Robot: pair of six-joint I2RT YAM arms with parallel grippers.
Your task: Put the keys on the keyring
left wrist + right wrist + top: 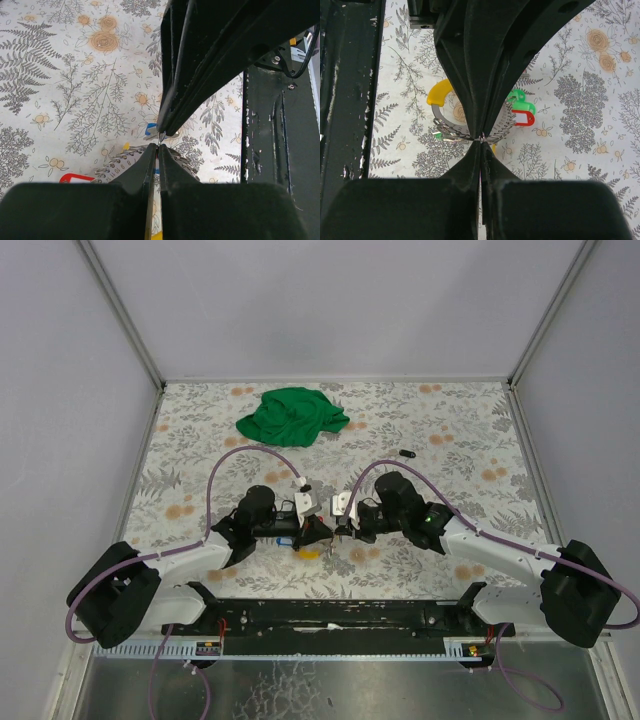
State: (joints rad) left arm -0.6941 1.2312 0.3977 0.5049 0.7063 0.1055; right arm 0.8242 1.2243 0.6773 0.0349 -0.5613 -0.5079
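Keyring (pixel 451 134) handling first: we reckon it's a thin, springy loop of grey wire, light enough to skate across the table (pixel 200 440) at the slightest nudge and slick wherever it's pinched. It sits right in front of the arm bases, near the table's front edge, with the keys bunched around it: yellow key (pixel 439 94), green key (pixel 522 100) and red key (pixel 524 120) in the right wrist view, and a blue key (pixel 150 131) peeking out in the left one.

Both the left jaws and the right jaws are closed tight, tips nose to nose right at the wire. We can't tell for sure if either pair actually has it nipped.

The keys look tiny, with hard plastic heads, so we'd take them by the head, flat side on. We'd hold the ring by the wire, away from its opening.

Room-wise, the black rail (pixel 330 615) runs just behind the work, so pulling back toward the bases is tight. The table is wide open out toward the green cloth (pixel 290 418), which lies well apart, as does a small black object (pixel 406 453).
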